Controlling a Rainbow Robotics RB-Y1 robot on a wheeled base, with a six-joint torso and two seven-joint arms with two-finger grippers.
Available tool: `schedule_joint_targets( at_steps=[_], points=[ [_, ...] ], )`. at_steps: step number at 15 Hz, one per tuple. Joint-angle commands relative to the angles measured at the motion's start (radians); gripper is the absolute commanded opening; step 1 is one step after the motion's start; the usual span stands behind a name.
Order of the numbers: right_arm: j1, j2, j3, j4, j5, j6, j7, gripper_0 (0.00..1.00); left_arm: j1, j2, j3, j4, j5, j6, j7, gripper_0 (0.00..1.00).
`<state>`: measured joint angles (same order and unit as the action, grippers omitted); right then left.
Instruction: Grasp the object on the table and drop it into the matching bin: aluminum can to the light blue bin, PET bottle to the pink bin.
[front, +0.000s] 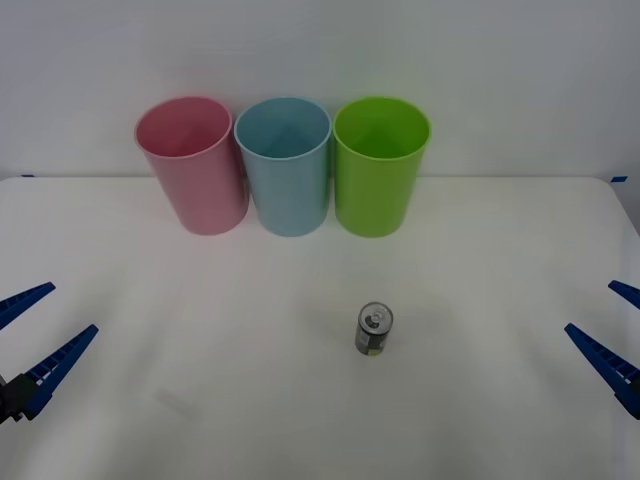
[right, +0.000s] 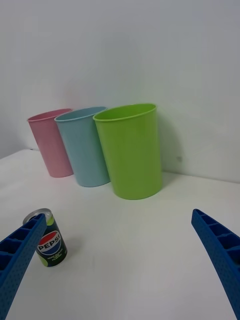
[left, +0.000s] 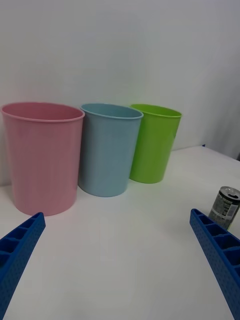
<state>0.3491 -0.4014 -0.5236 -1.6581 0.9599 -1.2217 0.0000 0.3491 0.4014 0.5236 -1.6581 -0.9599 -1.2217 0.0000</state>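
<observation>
Upright aluminum can (front: 374, 330) alone before lime green bin (front: 380, 180).

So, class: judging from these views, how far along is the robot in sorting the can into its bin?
Done: nothing; the small dark aluminum can stands upright on the white table, untouched. In hand: nothing; the left gripper and right gripper wait open at the table's sides. Left: grasping the can and dropping it into the tall light blue plastic bin, between pink and green bins.
</observation>
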Motion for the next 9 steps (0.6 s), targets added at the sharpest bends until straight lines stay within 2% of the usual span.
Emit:
schedule_joint_targets(
  at_steps=[1, 9],
  points=[
    [0.0, 0.0, 0.0, 0.0, 0.0, 0.0, 0.0, 1.0, 0.0, 0.0, 0.0, 0.0, 0.0, 0.0, 0.0, 1.0],
    [0.002, -0.011, 0.07, 0.006, 0.031, 0.027, 0.014, 1.0, 0.0, 0.0, 0.0, 0.0, 0.0, 0.0, 0.0, 1.0]
  ],
)
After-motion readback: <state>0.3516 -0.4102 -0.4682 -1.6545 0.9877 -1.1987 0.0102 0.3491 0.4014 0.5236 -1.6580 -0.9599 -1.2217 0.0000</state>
